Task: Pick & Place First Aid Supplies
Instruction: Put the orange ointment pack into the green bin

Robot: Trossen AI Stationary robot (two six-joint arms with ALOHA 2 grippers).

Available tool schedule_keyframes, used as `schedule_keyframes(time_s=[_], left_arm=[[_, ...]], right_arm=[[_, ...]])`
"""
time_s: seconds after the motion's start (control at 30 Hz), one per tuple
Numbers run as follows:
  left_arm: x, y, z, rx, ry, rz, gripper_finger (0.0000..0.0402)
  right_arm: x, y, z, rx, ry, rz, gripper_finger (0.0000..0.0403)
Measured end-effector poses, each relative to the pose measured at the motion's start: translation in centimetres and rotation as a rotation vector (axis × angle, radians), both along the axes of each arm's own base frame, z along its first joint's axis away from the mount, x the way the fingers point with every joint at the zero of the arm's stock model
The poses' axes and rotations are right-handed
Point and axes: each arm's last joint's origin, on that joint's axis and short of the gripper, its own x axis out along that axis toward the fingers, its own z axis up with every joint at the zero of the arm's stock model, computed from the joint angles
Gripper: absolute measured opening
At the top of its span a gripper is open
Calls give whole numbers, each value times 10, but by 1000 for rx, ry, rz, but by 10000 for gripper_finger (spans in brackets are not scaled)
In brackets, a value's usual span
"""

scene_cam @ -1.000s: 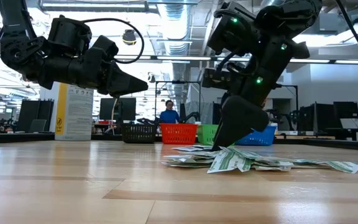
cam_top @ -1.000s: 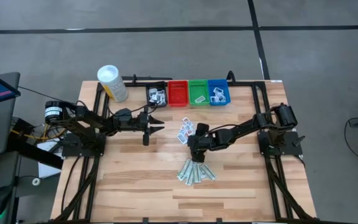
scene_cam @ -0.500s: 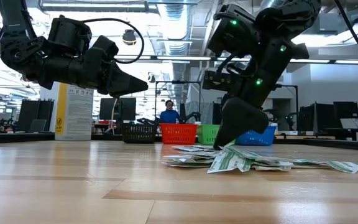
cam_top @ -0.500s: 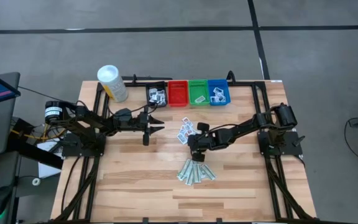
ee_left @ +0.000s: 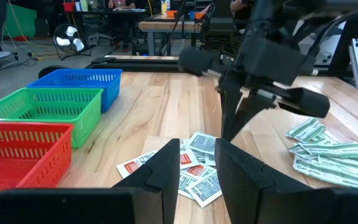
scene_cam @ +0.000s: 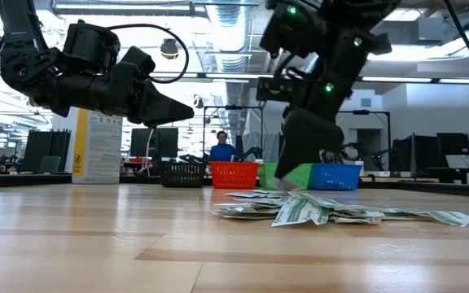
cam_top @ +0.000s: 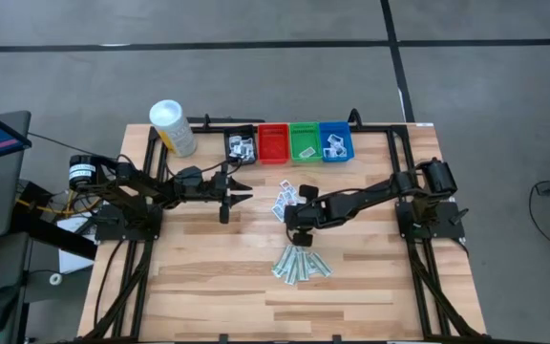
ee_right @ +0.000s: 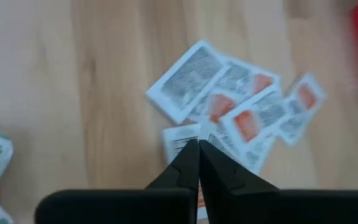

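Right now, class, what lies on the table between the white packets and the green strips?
Bare wood, as the high view shows: the white packets and the green strips are apart, and the right gripper, shut, hangs over the white packets.

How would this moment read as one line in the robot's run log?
right gripper over white packets, jaws shut, hold unclear | left gripper aloft, jaws open, empty | green strips piled

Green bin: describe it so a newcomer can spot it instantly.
Look along the table's far edge in the high view for a row of four small bins. The green bin is third from the white canister, between the red bin and blue bin.
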Motion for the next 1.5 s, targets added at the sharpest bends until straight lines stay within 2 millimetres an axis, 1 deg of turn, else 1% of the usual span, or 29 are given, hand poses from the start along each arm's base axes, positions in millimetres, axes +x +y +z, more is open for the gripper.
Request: schedule_keyframes(time_s=[0.13,0.23,0.37,0.43,0.5,0.6,0.73,0.8,0.9,0.97,1.03,1.1,1.13,1.17,1.2,1.27,1.3,1.33,1.4,1.5], left_arm=[[0,0,0,0,0,0,102],[0,0,0,-1,0,0,102],[0,0,0,-2,-1,0,102],[0,0,0,-2,0,0,102],[0,0,0,-2,0,-1,102],[0,0,0,1,-1,-2,102],[0,0,0,12,0,-3,102],[0,0,0,25,0,-5,102],[0,0,0,28,0,-5,102],[0,0,0,28,0,-5,102],[0,0,1,39,-4,-5,102],[0,0,1,52,-5,-7,102],[0,0,1,55,-5,-7,102],[0,0,1,58,-5,-7,102],[0,1,1,67,-8,-5,102],[0,2,3,87,-26,11,102],[0,3,4,92,-35,27,102],[0,5,4,94,-40,38,102],[-1,8,5,102,-41,60,102],[-2,13,5,126,-38,90,102]], right_arm=[[7,-1,16,-57,24,10,1],[12,-6,29,-102,44,15,1],[16,-19,51,-144,40,21,0],[14,-28,59,-159,35,28,0],[14,-38,70,-173,9,25,0],[7,-60,86,-190,-14,-6,0],[0,-94,96,-205,-29,-64,0],[-3,-113,100,-178,-48,-72,0],[-5,-143,98,-114,-86,-80,0],[-10,-162,97,-75,-101,-99,0],[-9,-181,92,-64,-132,-124,0],[-19,-198,85,-25,-97,-161,0],[-21,-206,82,-13,-100,-174,0],[-19,-214,80,-14,-127,-185,0],[-19,-221,77,6,-142,-186,0],[-28,-232,67,80,-110,-208,0],[-28,-237,64,96,-128,-214,0],[-27,-240,62,112,-141,-210,0],[-31,-246,56,147,-123,-213,1],[-32,-251,49,155,-104,-218,12]])
